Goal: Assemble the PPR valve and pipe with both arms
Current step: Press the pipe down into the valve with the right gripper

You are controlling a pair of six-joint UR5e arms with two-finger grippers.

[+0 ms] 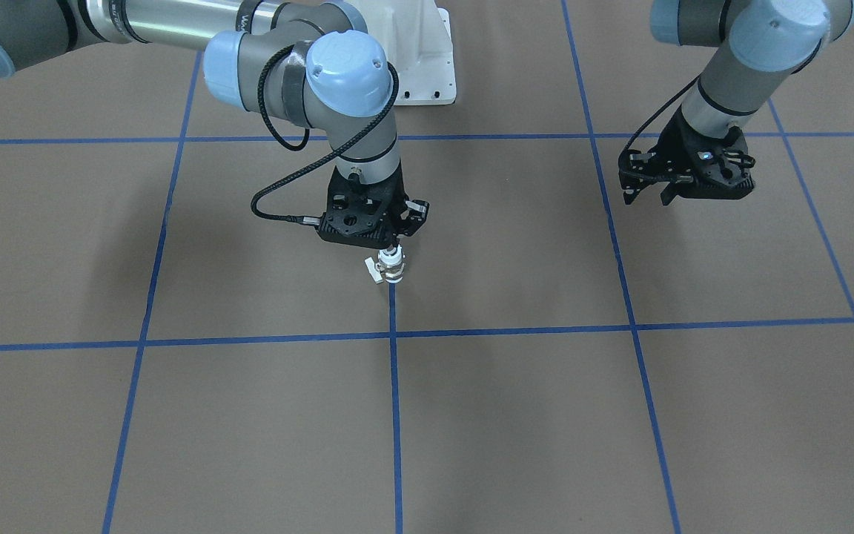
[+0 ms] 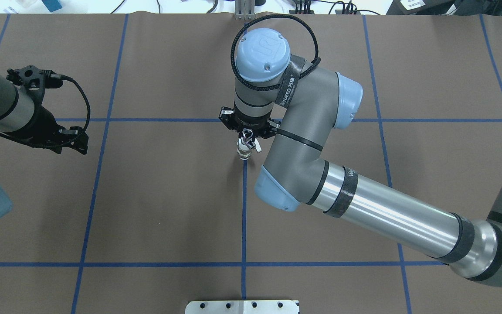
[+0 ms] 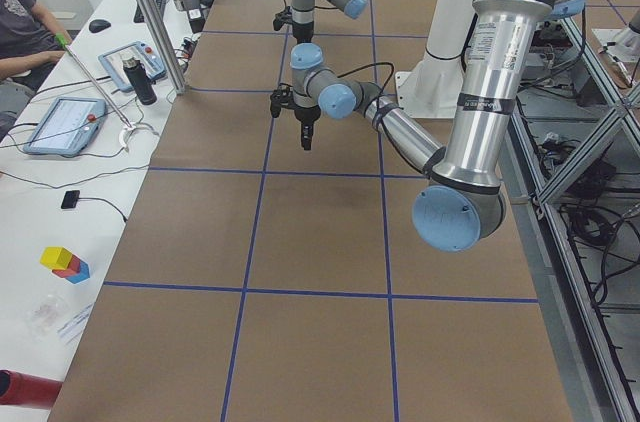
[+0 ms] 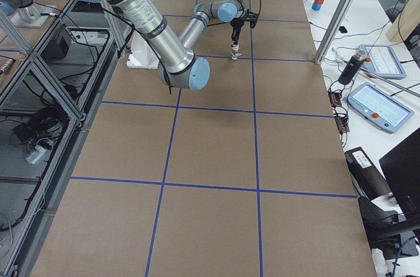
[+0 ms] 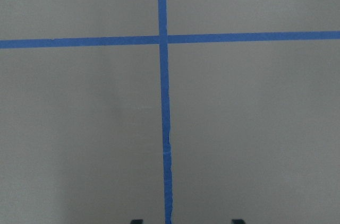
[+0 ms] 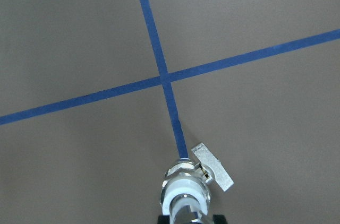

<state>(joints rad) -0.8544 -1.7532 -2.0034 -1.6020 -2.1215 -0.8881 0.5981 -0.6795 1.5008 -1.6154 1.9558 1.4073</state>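
Note:
My right gripper (image 1: 395,248) points straight down at the table's middle. It is opening around the silvery pipe (image 2: 247,135), which stands upright between the fingers. The PPR valve (image 1: 391,268) hangs joined below the pipe, with its white end up and its side lever (image 6: 212,167) sticking out. In the right wrist view the valve (image 6: 183,184) sits over a blue tape line, at or just above the table. My left gripper (image 1: 648,199) is open and empty, hovering far to the side, and also shows in the overhead view (image 2: 71,148).
Blue tape lines (image 1: 393,386) divide the brown table (image 1: 516,430) into squares. The white robot base (image 1: 427,67) stands behind the right arm. Operators' tablets and a bottle lie on a side bench (image 3: 70,122) beyond the table's edge.

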